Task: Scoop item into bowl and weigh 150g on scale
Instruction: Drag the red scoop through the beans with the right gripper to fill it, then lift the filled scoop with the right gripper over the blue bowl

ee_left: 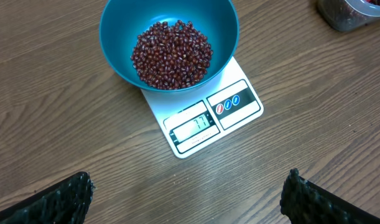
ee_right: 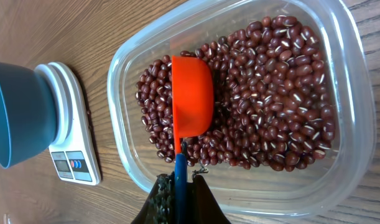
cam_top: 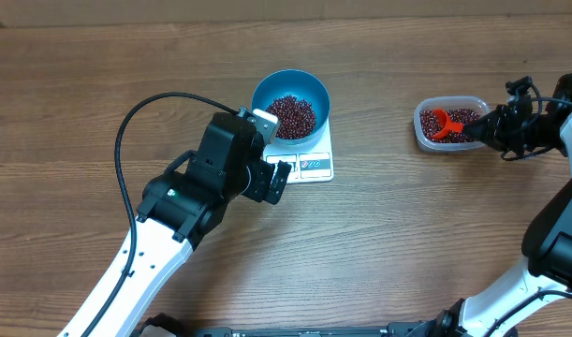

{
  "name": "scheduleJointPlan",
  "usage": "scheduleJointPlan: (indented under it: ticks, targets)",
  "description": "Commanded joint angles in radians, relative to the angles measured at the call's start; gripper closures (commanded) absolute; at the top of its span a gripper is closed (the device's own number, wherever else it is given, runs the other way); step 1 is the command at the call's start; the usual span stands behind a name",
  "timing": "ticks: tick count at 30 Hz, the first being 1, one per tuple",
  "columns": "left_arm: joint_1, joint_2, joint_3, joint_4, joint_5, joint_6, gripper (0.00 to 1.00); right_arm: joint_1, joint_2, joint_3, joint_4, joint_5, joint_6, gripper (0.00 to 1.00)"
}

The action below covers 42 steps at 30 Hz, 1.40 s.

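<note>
Left gripper (ee_left: 188, 186) sits closest, jaws spread wide, nothing between them; its dark ribbed fingers (ee_left: 53, 202) frame the bottom corners of the left wrist view. It hovers over bare tabletop (cam_top: 80, 75), just in front of the scale (ee_left: 236, 102). The scale is white and flat and sits near the middle of the tabletop's far edge, display lit, digits too small to read. The blue bowl (ee_left: 222, 28) stands upright on the scale's rear part, leaving the display and label panel uncovered. A pile of dark red-brown beans (ee_left: 171, 53) covers the bowl's bottom. Well apart to the right, toward the tabletop's right edge, is a clear plastic tub (ee_right: 357, 93) holding more beans. An orange scoop (ee_right: 191, 96) lies on the beans in the tub's left half. Right gripper (ee_right: 179, 193) is clenched on the scoop's blue handle (ee_right: 179, 171), over the tub's right rim.
</note>
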Motion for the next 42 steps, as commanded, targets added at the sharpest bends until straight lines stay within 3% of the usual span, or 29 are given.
scheduleJointPlan:
  ticks: [1,18,42]
  targets:
    - [0.004,0.004,-0.008,0.0,0.014,0.005,0.0,-0.013,0.031,-0.011,0.016,-0.002,-0.001,0.96]
    - [0.004,0.004,-0.008,0.0,0.014,0.005,0.0,-0.131,0.032,-0.011,0.02,-0.222,-0.005,0.96]
    - [0.004,0.004,-0.008,0.0,0.014,0.005,0.01,-0.146,0.032,-0.011,-0.093,-0.417,-0.094,0.96]
